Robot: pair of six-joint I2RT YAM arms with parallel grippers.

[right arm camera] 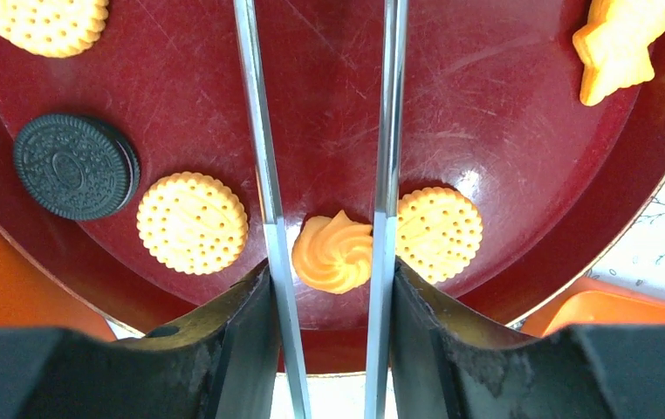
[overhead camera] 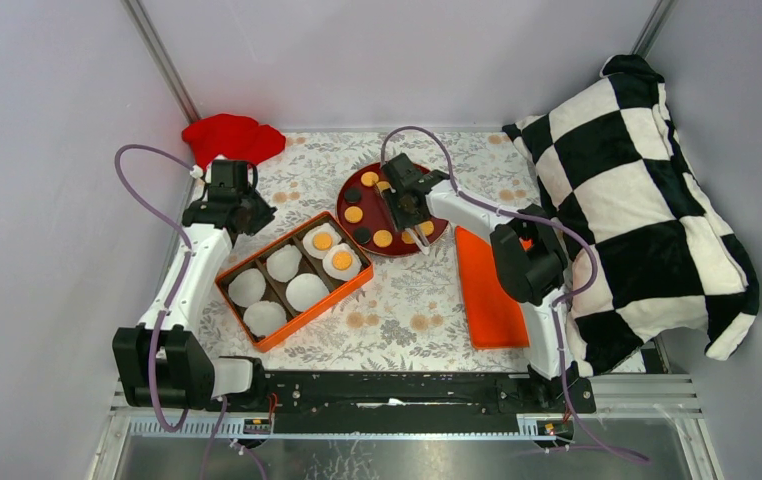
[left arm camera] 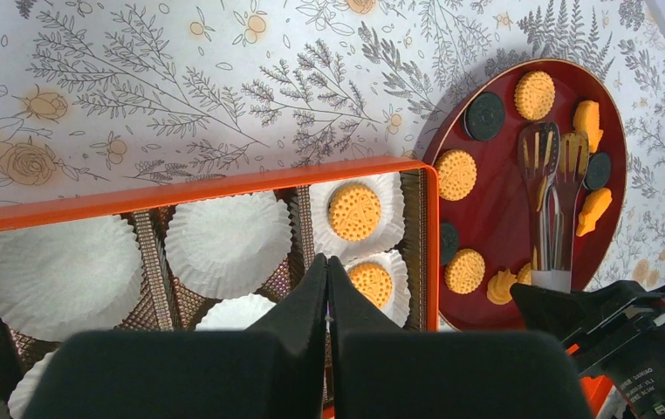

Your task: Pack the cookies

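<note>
Top view: my right gripper (overhead camera: 407, 215) hangs over the red plate (overhead camera: 394, 252), with the orange box (overhead camera: 322, 308) off to its left. Left wrist: my left gripper (left arm camera: 327, 266) is clenched on nothing, and two boxed cookies (left arm camera: 354, 211) sit in liners (left arm camera: 224, 240) just ahead and right of its tips. Right wrist: the right claw clamps metal tongs (right arm camera: 263, 175) (blades apart). A swirl cookie (right arm camera: 333, 251) lies between them; I can't tell if they touch.

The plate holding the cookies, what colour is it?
The plate is dark red; the right wrist view shows it best.
</note>
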